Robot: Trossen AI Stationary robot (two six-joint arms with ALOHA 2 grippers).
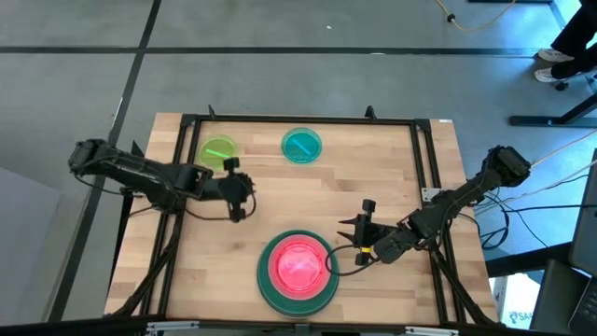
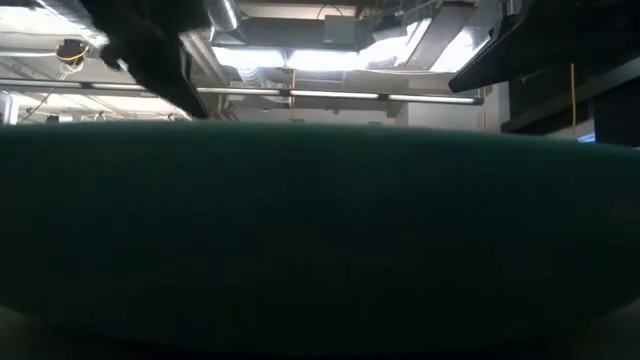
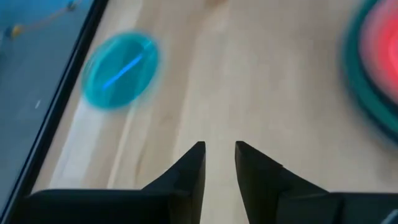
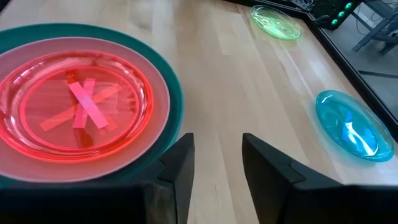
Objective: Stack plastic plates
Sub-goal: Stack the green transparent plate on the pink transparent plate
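Observation:
Near the table's front edge stands a stack: a large dark green plate (image 1: 265, 280), a pale pink plate (image 4: 163, 93) on it, and a translucent hot pink plate (image 1: 298, 264) on top. A lime green plate (image 1: 218, 151) and a teal plate (image 1: 301, 146) lie flat near the far edge, each by itself. My left gripper (image 1: 244, 191) hangs open above bare wood left of centre, with nothing between its fingers (image 3: 219, 146). My right gripper (image 1: 356, 238) stands open just right of the stack, its fingers (image 4: 216, 138) close to the green rim and holding nothing.
A black frame (image 1: 298, 119) runs around the wooden table top. In the low view the dark green plate's rim (image 2: 320, 230) fills about the lower two thirds of the picture. Bare wood lies between the stack and the two far plates.

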